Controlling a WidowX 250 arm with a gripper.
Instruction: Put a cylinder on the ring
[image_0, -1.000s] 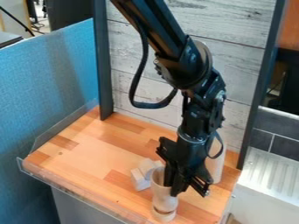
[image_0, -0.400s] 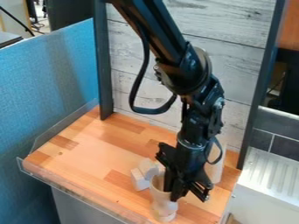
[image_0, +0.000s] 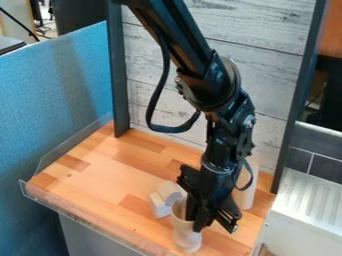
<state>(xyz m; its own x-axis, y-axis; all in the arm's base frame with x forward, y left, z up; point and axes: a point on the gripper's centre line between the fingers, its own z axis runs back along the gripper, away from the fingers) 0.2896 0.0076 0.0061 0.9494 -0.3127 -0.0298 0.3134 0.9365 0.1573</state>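
Note:
Near the front edge of the wooden surface, the black gripper (image_0: 196, 219) points down, shut on the wall of a pale, hollow cylinder (image_0: 182, 224). Part of the gripper is inside the cylinder's open top, at its right side. The cylinder stands nearly upright, wide at the mouth and narrower lower down. Its lower end meets the pale ring (image_0: 189, 246) on the wood; whether it rests on top of the ring or inside it, I cannot tell.
Pale blocks (image_0: 159, 204) lie just left of the cylinder's mouth. Behind the gripper, at the right, stands a tall whitish cylinder (image_0: 248, 196). A clear rim (image_0: 85, 215) borders the front, and a grey plank wall (image_0: 274, 80) rises behind.
The gripper has moved slightly down, and the held cylinder has come down. The visible step between its lower end and the ring has gone.

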